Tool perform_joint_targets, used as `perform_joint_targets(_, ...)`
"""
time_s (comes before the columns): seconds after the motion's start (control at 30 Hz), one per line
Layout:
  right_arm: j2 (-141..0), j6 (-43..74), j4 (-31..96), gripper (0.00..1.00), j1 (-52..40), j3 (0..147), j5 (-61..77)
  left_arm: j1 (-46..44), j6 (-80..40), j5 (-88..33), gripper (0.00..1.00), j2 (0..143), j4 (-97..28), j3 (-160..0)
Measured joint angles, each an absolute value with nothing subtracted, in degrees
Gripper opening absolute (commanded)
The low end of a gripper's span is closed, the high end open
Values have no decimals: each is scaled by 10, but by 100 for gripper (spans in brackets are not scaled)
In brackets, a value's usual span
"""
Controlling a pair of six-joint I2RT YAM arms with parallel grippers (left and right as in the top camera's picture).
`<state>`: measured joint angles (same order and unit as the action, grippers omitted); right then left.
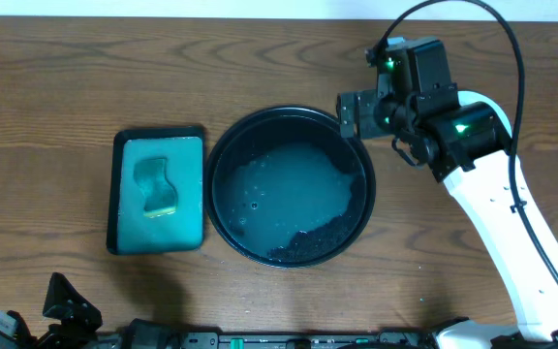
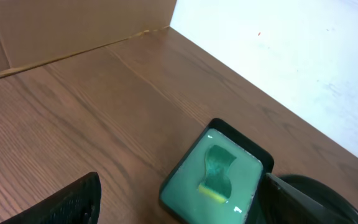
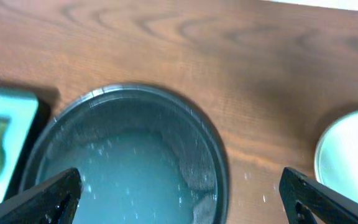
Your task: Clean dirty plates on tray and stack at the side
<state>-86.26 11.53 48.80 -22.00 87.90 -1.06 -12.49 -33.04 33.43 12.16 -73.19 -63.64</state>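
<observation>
Right gripper [image 3: 179, 190] released: fingers spread as wide as they go, nothing between them, touching nothing. Hangs well above the far right rim of the black tray [image 3: 135, 89], facing down across it. Round, so no long axis to the tray; lies flat on the wooden table [image 1: 66, 78] at mid-table, open side up, holding a cloudy pale liquid [image 1: 289, 184] with bubbles and a dark grainy patch at its near edge. To the gripper's right, apart from the tray, a white plate [image 3: 353, 162], flat on the table, cut off by the edge of the wrist view. Left of the tray, just beside it, a rectangular green tray [image 1: 187, 155] with a sponge [image 1: 156, 186], long sides running near to far. Left gripper [image 2: 179, 205] high at the near left edge, likewise wide apart and empty, looking toward the green tray.
</observation>
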Motion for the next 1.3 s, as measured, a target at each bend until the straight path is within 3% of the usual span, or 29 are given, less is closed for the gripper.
perform_joint_targets(0.17,-812,110,378,99,-220,813,-11,-125,-330,335,81,122,-732,-636)
perform_joint_targets(0.47,-557,109,97,99,-212,523,-32,-125,-330,338,81,122,-732,-636)
perform_joint_targets(0.93,-204,111,55,99,-104,246,-27,-125,-330,338,81,122,-732,-636)
perform_joint_targets(1.3,-77,116,55,99,-42,164,7,-125,-330,338,81,122,-732,-636)
